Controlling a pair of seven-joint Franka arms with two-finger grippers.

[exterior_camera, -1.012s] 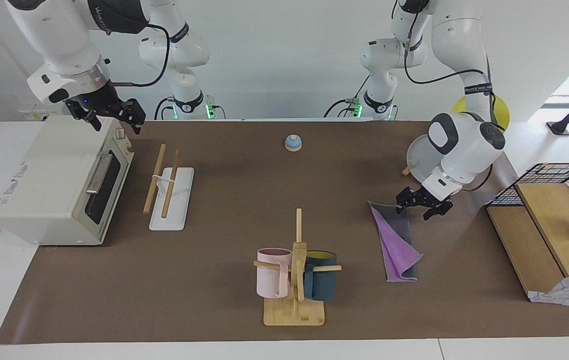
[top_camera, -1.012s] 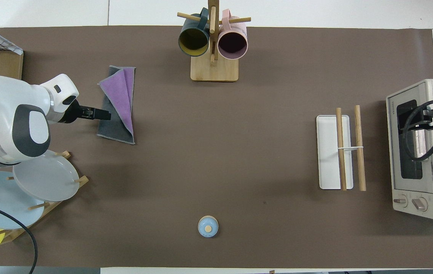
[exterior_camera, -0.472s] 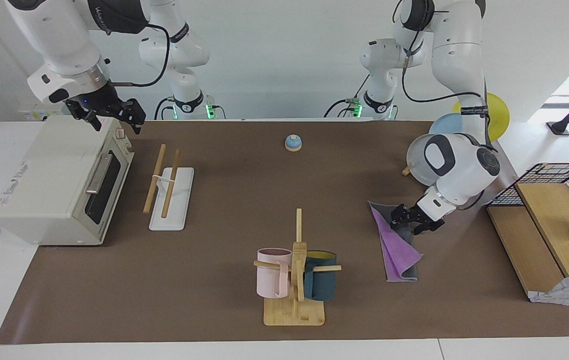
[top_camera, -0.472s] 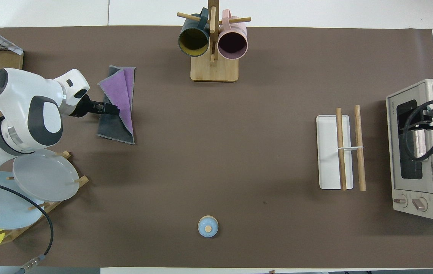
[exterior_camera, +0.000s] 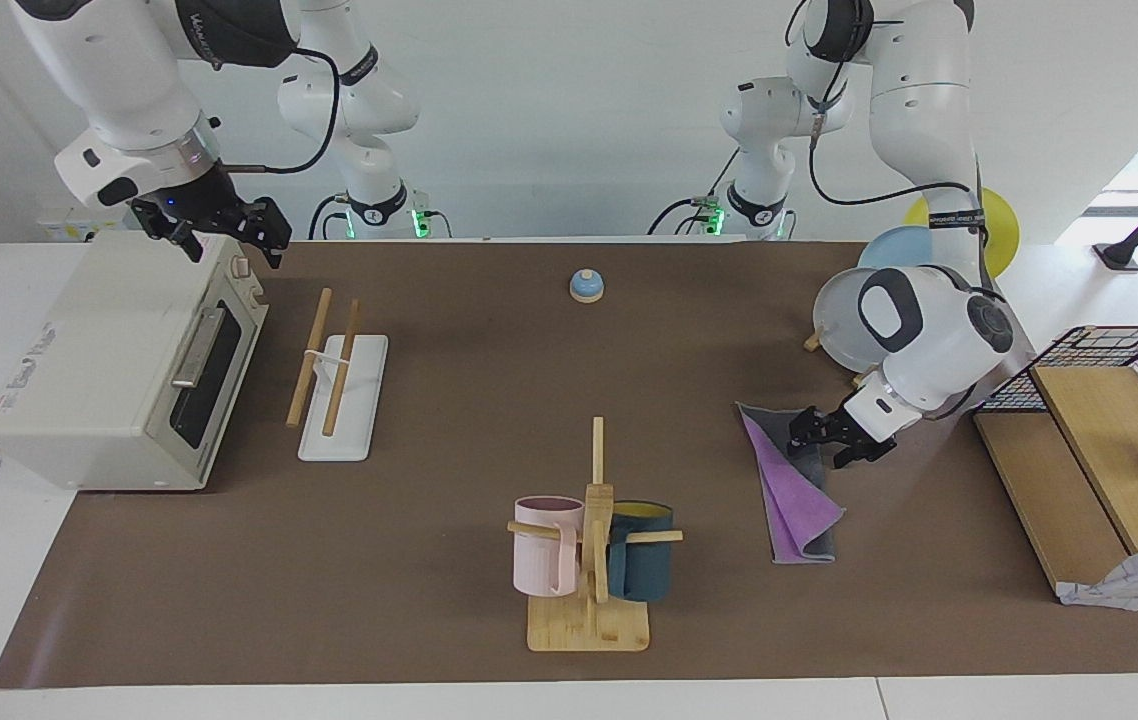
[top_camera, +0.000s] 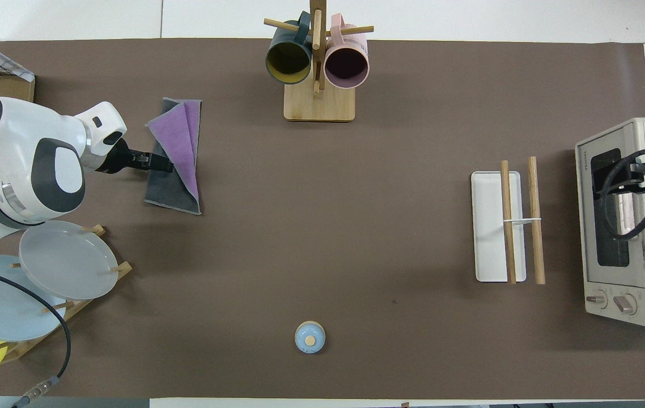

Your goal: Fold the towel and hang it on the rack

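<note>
Facing view: left gripper [exterior_camera: 824, 440] at towel [exterior_camera: 797, 490] edge – grip unclear; right gripper [exterior_camera: 224, 232] spread, waits.

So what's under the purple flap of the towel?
The towel's dark grey layer lies under the purple flap, showing along the edge toward the left arm's end. What the flap covers cannot be seen.

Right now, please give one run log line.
towel: folded, on table | left gripper: at towel edge | right gripper: waiting over oven
</note>
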